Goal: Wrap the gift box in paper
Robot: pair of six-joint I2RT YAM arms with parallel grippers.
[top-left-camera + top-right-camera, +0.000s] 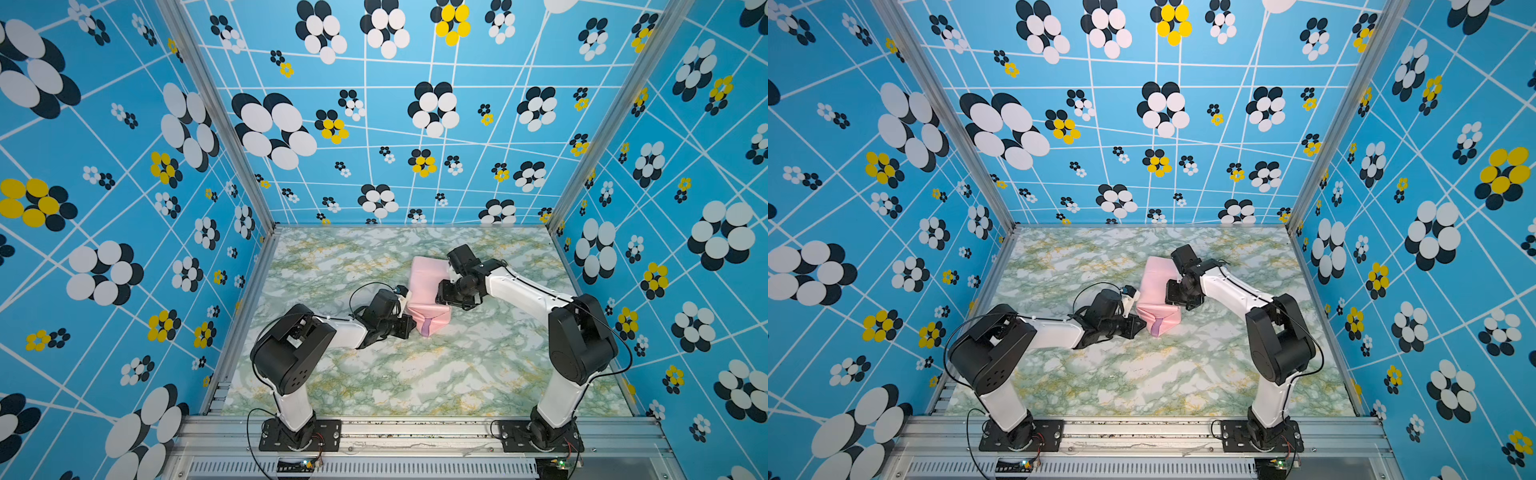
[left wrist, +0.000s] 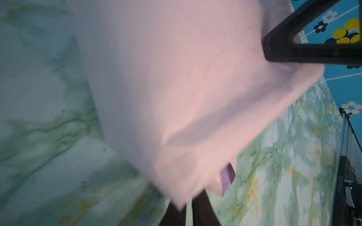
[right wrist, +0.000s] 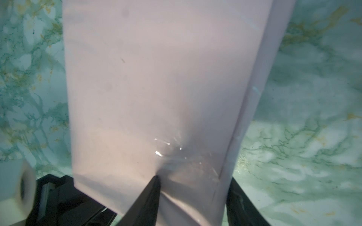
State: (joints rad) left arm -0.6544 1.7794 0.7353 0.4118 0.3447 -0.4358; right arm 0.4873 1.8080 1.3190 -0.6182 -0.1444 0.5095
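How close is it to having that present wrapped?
Done: the paper covers the gift box, hidden inside, with clear tape stuck on top. In hand: the right pincer presses down by the tape; the left pincer is at the near end. Left: that end gapes open, lilac showing.

tiny printed code, black mount (image 2: 345,168) — illegible

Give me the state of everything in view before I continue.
paper, folded around the gift box, pink face out, near end showing lilac inside.
gift box, hidden under the paper.
left gripper, at the paper's near corner; grip unclear.
right gripper, jaws apart, one finger pressing the paper's top.
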